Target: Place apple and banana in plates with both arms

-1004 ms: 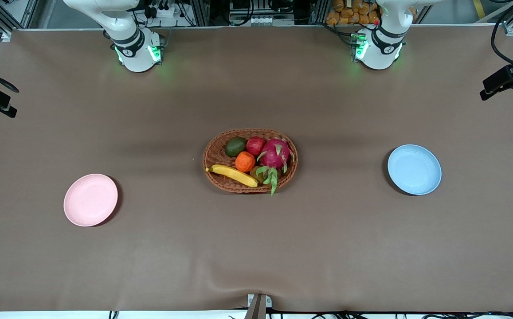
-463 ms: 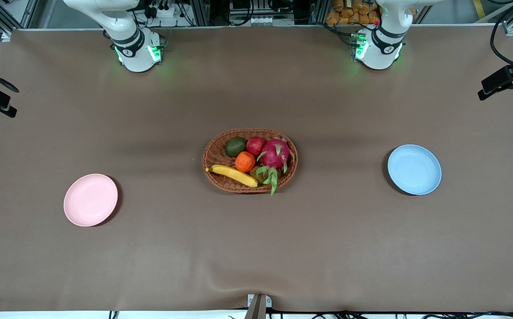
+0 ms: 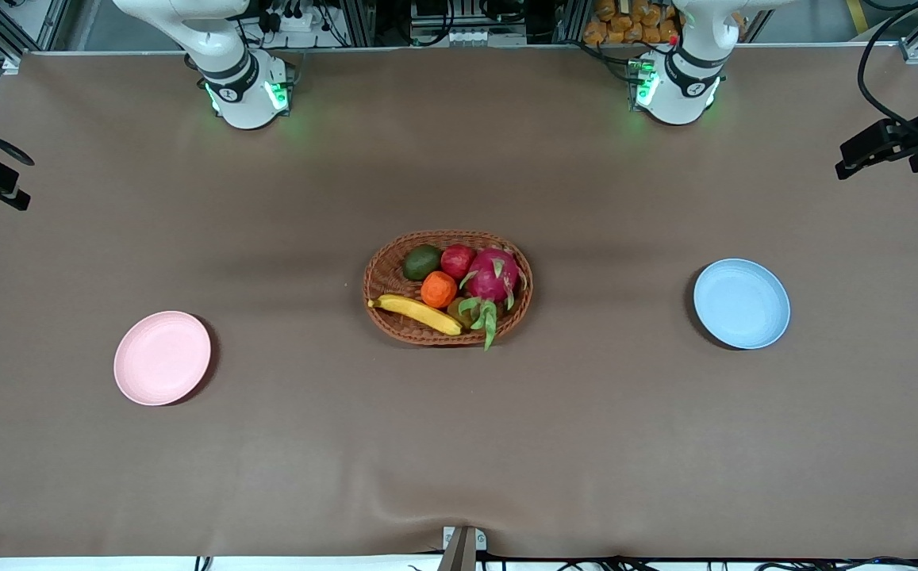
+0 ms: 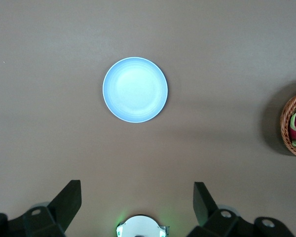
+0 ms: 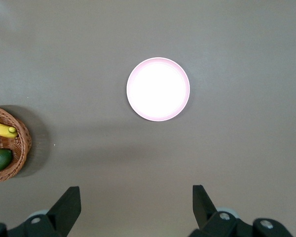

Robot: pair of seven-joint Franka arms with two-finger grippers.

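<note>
A brown wicker basket (image 3: 447,287) sits at the middle of the table (image 3: 459,444) with all the fruit in it: the banana (image 3: 416,313) lies along the basket's edge nearest the front camera, and the apple (image 3: 458,260) rests at the edge toward the robots' bases, between a dark green avocado (image 3: 422,262) and a magenta dragon fruit (image 3: 493,277), with an orange fruit (image 3: 438,289) just in front of it toward the camera. The pink plate (image 3: 162,358) lies bare toward the right arm's end of the table, and the blue plate (image 3: 741,303) lies bare toward the left arm's end, both well apart from the basket. The left gripper (image 4: 137,205) hangs high over the table near the blue plate (image 4: 135,89), its two fingers spread wide with nothing between them. The right gripper (image 5: 136,205) hangs high over the table near the pink plate (image 5: 158,89), likewise wide open and holding nothing
</note>
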